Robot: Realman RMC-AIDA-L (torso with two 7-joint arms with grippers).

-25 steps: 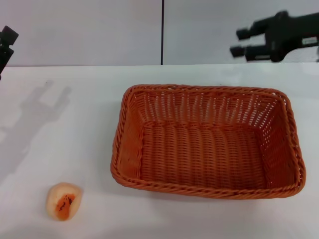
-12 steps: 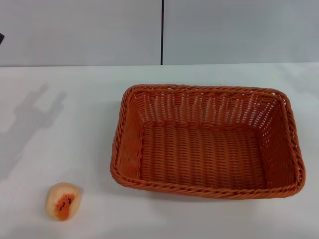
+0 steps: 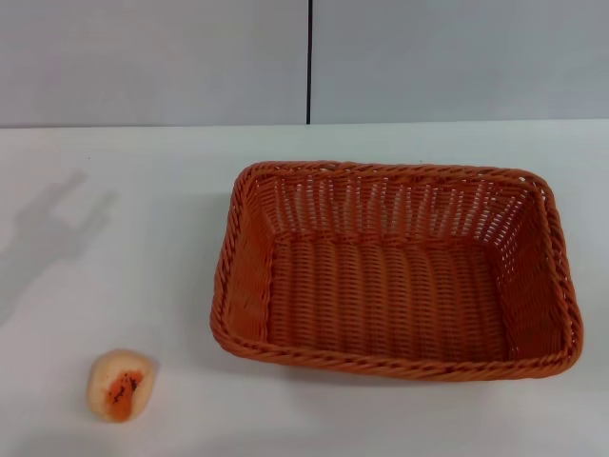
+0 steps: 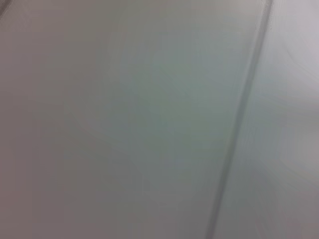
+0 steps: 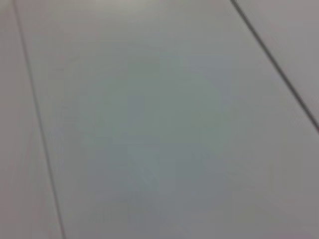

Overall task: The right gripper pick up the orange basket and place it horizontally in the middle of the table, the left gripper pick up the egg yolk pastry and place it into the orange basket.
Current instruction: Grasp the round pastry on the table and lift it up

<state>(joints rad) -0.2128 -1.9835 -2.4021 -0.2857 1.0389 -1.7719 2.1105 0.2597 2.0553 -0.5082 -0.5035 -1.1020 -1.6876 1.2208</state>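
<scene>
Now, head view: orange basket [image 3: 395, 271] lies lengthwise about mid-table on the white table [image 3: 143, 219], empty; egg yolk pastry [image 3: 119, 384] sits near the front edge, left of the basket, well apart from it; no gripper visible, only a shadow at far left
Left wrist view: only a plain grey panel with a seam; left gripper unseen, its opening I cannot tell
Right wrist view: the same grey panels; right gripper unseen
Step advice: left gripper should come down from above the pastry and close gently; it looks soft

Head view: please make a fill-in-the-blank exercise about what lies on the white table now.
1. The bright orange woven wicker basket is ____ inside.
2. The small cream-peach egg yolk pastry lies on the plain white table, to the robot's ____ of the basket.
3. The number of grippers visible in the head view is ____.

Missing words: empty; left; zero
</scene>
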